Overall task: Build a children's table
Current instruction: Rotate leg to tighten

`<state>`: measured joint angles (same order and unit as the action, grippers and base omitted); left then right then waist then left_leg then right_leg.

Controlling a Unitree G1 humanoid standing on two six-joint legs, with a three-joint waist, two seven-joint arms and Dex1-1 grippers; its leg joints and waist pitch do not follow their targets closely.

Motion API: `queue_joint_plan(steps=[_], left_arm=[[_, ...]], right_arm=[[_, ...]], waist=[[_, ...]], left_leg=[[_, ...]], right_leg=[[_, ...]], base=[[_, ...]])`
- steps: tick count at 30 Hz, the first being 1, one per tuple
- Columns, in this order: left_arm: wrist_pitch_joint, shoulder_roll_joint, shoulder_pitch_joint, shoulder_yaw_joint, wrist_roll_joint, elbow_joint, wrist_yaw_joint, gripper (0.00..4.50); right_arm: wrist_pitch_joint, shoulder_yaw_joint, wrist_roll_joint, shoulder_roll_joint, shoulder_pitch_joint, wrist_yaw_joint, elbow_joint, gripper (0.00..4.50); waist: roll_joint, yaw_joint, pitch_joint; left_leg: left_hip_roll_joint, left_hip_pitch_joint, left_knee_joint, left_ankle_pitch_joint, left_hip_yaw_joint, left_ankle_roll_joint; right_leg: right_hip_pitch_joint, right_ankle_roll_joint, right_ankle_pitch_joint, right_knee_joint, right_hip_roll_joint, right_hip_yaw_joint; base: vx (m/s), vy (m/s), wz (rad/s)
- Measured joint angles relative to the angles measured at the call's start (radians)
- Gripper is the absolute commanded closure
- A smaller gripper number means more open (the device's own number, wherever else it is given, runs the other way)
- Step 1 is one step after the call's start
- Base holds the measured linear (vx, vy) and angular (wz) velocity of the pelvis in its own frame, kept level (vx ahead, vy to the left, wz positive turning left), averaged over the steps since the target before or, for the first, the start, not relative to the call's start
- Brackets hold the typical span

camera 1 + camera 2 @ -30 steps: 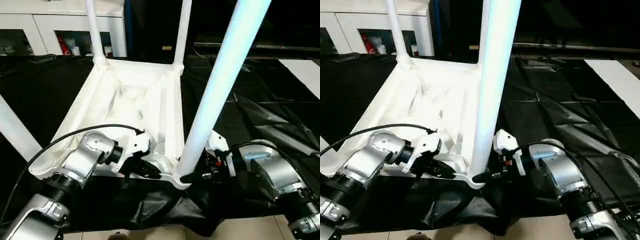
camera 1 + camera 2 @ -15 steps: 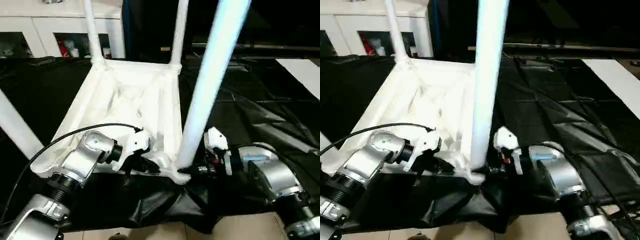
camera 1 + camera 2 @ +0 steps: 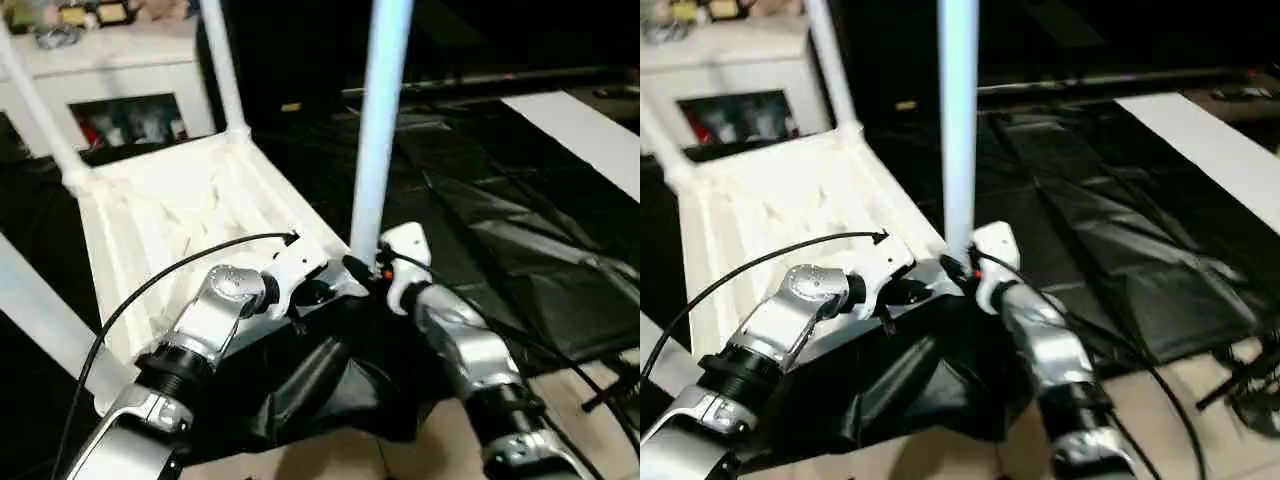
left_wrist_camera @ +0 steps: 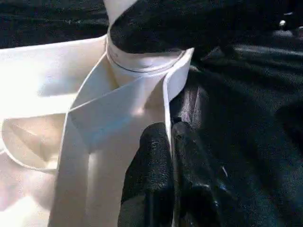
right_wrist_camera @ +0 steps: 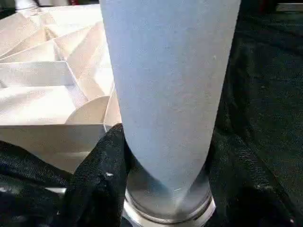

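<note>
From the head camera, the white table top (image 3: 170, 215) lies upside down on a black sheet (image 3: 520, 250), ribbed underside up, with legs standing in its corner sockets. The near leg (image 3: 378, 130) rises upright from the corner closest to the robot, and two far legs (image 3: 225, 65) stand at the back corners in front of a white cabinet (image 3: 110, 70). Another leg (image 3: 35, 310) slants across the lower left edge of the view. The left gripper (image 3: 318, 296) sits at the near rim of the top, and the right gripper (image 3: 368, 268) meets the base of the near leg. In the left wrist view, the left gripper (image 4: 171, 156) has its two black fingers (image 4: 151, 161) pressed together on the thin rim wall of the table top, just beside the corner socket (image 4: 142, 64). In the right wrist view, the right gripper (image 5: 165, 175) has a black finger (image 5: 102, 175) on each side of the near leg's base, closed around it where it enters the socket.
</note>
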<state>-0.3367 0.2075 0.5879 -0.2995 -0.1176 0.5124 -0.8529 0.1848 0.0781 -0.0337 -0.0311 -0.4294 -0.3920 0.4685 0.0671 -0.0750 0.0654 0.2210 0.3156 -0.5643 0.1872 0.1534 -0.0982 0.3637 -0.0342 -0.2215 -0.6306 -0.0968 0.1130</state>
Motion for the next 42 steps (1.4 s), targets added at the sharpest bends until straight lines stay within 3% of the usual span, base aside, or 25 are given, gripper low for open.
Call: queue_joint_plan(steps=[1,2,3,4,7,11,14,20,24,32,37,40,42], left_arm=[[0.015,0.001,0.001,0.004,-0.003,0.006,0.0,4.5],[0.028,0.003,0.001,0.005,-0.005,0.011,-0.001,4.5],[0.039,0.003,0.001,-0.002,-0.004,0.011,-0.015,4.5],[0.049,0.005,0.001,-0.006,-0.002,0.011,-0.025,4.5],[0.101,0.04,0.001,-0.024,0.015,0.008,-0.099,4.5],[0.135,0.073,0.0,-0.033,0.038,0.0,-0.207,4.5],[0.175,0.116,-0.01,-0.048,0.068,-0.016,-0.319,4.5],[0.248,0.174,-0.018,-0.083,0.1,-0.031,-0.475,4.5],[0.304,0.181,-0.002,-0.097,0.099,0.004,-0.522,4.5],[0.313,0.167,0.007,-0.099,0.09,0.032,-0.474,4.5],[0.248,0.132,0.006,-0.089,0.094,0.018,-0.419,4.5],[0.219,0.129,-0.001,-0.078,0.097,0.007,-0.4,4.5],[0.178,0.129,-0.019,-0.067,0.101,-0.022,-0.369,4.5]], right_arm=[[-0.001,-0.002,-0.001,0.004,-0.003,0.003,0.002,1.98],[-0.001,-0.003,-0.006,0.005,-0.003,0.002,0.003,1.84],[0.001,-0.006,-0.012,0.005,-0.004,0.001,0.003,1.78],[0.001,-0.01,-0.015,0.005,-0.004,-0.003,0.001,1.67],[-0.002,-0.002,-0.016,-0.014,0.01,-0.06,-0.026,1.41],[-0.013,0.033,-0.045,-0.076,0.057,-0.197,-0.097,1.33],[-0.012,0.075,-0.104,-0.191,0.129,-0.388,-0.213,1.33],[0.003,0.106,-0.176,-0.422,0.212,-0.691,-0.38,1.33],[0.055,0.061,-0.239,-0.55,0.263,-0.799,-0.463,1.33],[0.088,0.012,-0.289,-0.599,0.274,-0.821,-0.507,1.33],[0.15,-0.122,-0.372,-0.641,0.322,-0.79,-0.556,1.33],[0.16,-0.176,-0.386,-0.633,0.333,-0.731,-0.569,1.33],[0.173,-0.221,-0.368,-0.574,0.315,-0.597,-0.548,1.33]], waist=[[-0.026,-0.012,-0.006],[-0.024,-0.023,-0.006],[-0.017,-0.043,-0.01],[-0.004,-0.057,-0.018],[0.006,-0.07,-0.027],[0.002,-0.081,-0.029],[-0.002,-0.094,-0.028],[-0.002,-0.124,-0.029],[-0.006,-0.121,-0.029],[-0.009,-0.119,-0.028],[-0.011,-0.119,-0.027],[-0.011,-0.104,-0.028],[-0.007,-0.089,-0.029]], left_leg=[[-0.004,-0.004,-0.003,0.0,0.018,-0.001],[-0.016,-0.005,-0.003,0.004,0.012,-0.005],[-0.024,0.005,0.003,0.012,0.001,0.002],[-0.029,0.019,0.009,0.009,-0.019,0.0],[-0.023,0.034,0.01,-0.017,-0.025,-0.021],[-0.014,0.046,0.0,-0.017,-0.021,-0.021],[-0.014,0.05,-0.004,-0.016,-0.009,-0.016],[-0.014,0.065,-0.025,-0.004,-0.004,0.007],[-0.014,0.066,-0.03,-0.003,0.005,0.01],[-0.014,0.062,-0.03,-0.004,0.014,0.011],[-0.014,0.063,-0.03,-0.007,0.017,0.016],[-0.014,0.062,-0.029,-0.007,0.016,0.016],[-0.014,0.061,-0.028,-0.008,0.016,0.016]], right_leg=[[0.003,0.028,-0.002,-0.027,0.001,-0.034],[0.013,0.03,-0.01,-0.029,0.004,-0.038],[0.019,0.028,-0.011,-0.027,0.005,-0.04],[0.025,0.027,-0.01,-0.024,0.007,-0.036],[0.037,0.02,0.002,-0.023,0.02,-0.036],[0.037,0.018,0.004,-0.015,0.023,-0.038],[0.038,0.022,0.002,-0.01,0.021,-0.045],[0.037,0.027,0.004,0.0,0.017,-0.047],[0.036,0.034,0.008,0.0,0.009,-0.049],[0.035,0.042,0.014,0.0,0.005,-0.051],[0.035,0.043,0.015,0.0,0.004,-0.054],[0.035,0.045,0.016,0.0,0.004,-0.054],[0.036,0.044,0.017,0.0,0.004,-0.054]], base=[[-0.006,-0.108,0.2],[0.059,-0.12,0.12],[0.069,-0.069,-0.2],[0.069,-0.069,-0.2],[0.025,-0.013,-0.06],[0.0,0.0,0.0],[0.0,0.0,0.0],[0.0,0.0,0.0],[0.0,0.0,0.0],[0.0,0.0,0.0],[0.0,0.0,0.0],[0.0,0.0,0.0],[0.0,0.0,0.0]])
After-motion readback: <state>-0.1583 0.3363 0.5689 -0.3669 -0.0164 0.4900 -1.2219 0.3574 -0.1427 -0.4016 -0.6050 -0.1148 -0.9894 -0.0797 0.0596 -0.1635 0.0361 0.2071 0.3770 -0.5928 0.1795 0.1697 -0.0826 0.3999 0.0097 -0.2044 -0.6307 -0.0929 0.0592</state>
